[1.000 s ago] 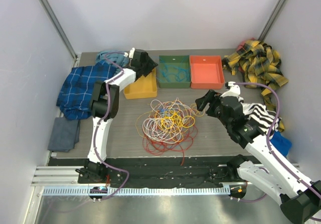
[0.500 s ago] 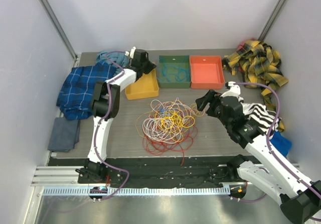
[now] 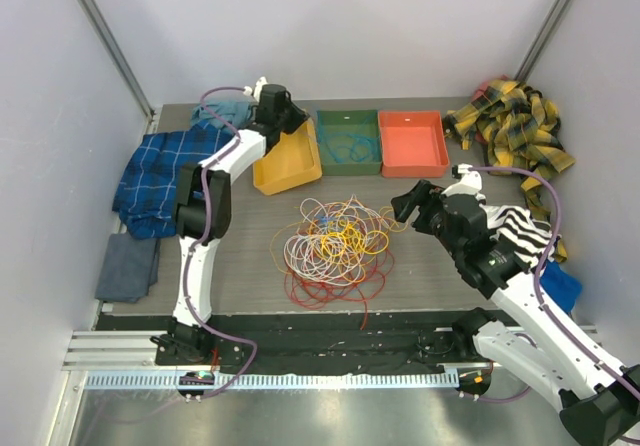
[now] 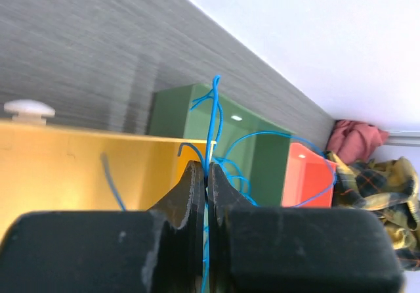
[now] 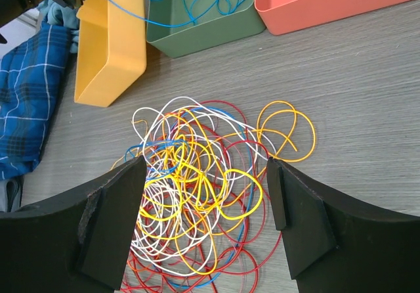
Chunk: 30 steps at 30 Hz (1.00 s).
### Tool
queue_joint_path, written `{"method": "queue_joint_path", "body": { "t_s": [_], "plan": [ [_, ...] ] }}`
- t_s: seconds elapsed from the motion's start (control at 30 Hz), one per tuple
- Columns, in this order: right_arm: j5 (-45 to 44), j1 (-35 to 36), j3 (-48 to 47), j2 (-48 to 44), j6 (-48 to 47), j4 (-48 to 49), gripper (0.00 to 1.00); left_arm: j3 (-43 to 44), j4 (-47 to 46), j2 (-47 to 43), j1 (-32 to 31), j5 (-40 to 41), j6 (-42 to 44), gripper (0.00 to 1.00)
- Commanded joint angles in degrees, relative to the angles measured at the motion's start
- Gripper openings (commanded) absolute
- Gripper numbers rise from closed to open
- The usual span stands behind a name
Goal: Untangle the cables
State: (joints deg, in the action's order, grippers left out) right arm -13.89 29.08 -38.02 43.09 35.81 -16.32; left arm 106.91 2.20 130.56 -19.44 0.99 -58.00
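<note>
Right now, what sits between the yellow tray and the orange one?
The green tray, holding loose blue cables; the top view shows it between the yellow tray and the orange tray.

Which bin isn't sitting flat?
The yellow bin, leftmost of three: it is tipped up on one side, while the green bin and orange bin lie flat.

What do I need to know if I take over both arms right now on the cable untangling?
Left gripper: shut on a blue cable at the tilted yellow bin; the cable trails into the green bin.
Right gripper: open, above the tangle, holding nothing.
Done: some blue cables lie in the green bin; none in the coral bin.
Left: red, orange, yellow, white and blue loops remain knotted mid-table.
</note>
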Motion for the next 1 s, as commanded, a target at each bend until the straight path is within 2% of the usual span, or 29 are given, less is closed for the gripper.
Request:
{"method": "queue_joint_path", "body": {
  "t_s": [0.0, 0.17, 0.47, 0.5, 0.53, 0.57, 0.6, 0.7, 0.77, 0.97],
  "plan": [
    [-1.23, -0.08, 0.40, -1.52, -0.92, 1.82, 0.82, 4.69, -0.44, -1.37, -0.07, -0.64, 0.78, 0.00],
    [-1.67, 0.01, 0.58, -2.57, -1.18, 1.11, 0.82, 14.45, 6.40, 5.21, -1.21, -0.64, 3.94, 0.00],
    [-2.37, -0.16, 0.40, -2.75, -2.06, 0.23, 0.82, 12.09, 7.73, 4.70, -1.21, 1.91, 8.86, 0.00],
    [-2.37, -0.16, 0.40, -2.40, -1.98, 0.23, 0.82, 12.00, 7.91, 4.79, -1.30, 1.73, 9.39, 0.04],
    [-2.20, -0.08, 0.40, -2.05, -1.89, 0.15, 0.82, 12.26, 8.69, 4.88, -1.30, 1.38, 9.65, 0.14],
    [-1.93, -0.16, 0.40, -1.87, -1.80, 0.41, 0.82, 12.35, 9.22, 4.88, -1.21, 1.29, 9.92, 0.28],
    [-1.84, -0.16, 0.40, -1.52, -1.54, 0.49, 0.82, 12.27, 9.40, 4.62, -1.30, 1.29, 10.10, 0.45],
    [-1.67, -0.08, 0.32, -1.61, -1.62, 0.67, 0.82, 10.25, 9.14, 3.39, -1.21, 2.08, 10.71, 0.64],
    [-1.75, -0.08, 0.32, -1.96, -1.54, 0.67, 0.82, 7.71, 8.44, 1.11, -1.04, 3.39, 11.06, 0.71],
    [-1.05, -0.16, 0.49, -1.87, -0.92, 0.85, 0.82, -2.83, 3.53, -6.54, 0.90, 4.45, 10.71, 0.74]
  ]
}}
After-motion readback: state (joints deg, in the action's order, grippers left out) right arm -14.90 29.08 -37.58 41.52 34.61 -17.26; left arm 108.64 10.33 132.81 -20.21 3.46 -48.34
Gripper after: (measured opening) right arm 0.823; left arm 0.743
